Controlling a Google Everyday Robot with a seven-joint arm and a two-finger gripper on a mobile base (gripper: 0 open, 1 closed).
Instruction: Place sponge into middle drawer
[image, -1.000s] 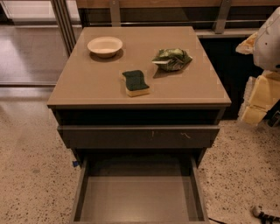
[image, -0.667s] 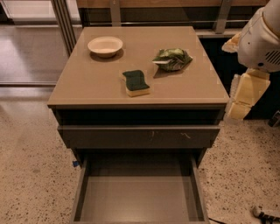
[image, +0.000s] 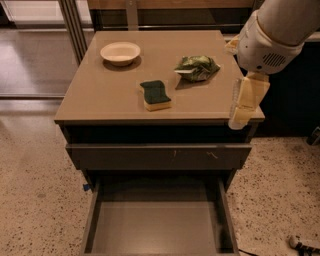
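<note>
The sponge (image: 155, 94), dark green on top with pale yellow foam below, lies flat on the cabinet top (image: 100, 100), a little in front of its middle. The middle drawer (image: 157, 225) is pulled out below, with a bare flat floor. My gripper (image: 240, 121) hangs down from the white arm (image: 272, 35) at the cabinet's front right corner, well to the right of the sponge and apart from it. It holds nothing that I can see.
A pale bowl (image: 120, 53) stands at the back left of the top. A glossy green-and-white snack bag (image: 197, 67) lies at the back right, near the arm. A shut drawer with scratch marks (image: 160, 156) sits above the open one. Speckled floor surrounds the cabinet.
The arm has come in from the right edge and moved left, so the gripper now hangs over the cabinet's front right corner. The sponge, bowl and bag have not moved.
</note>
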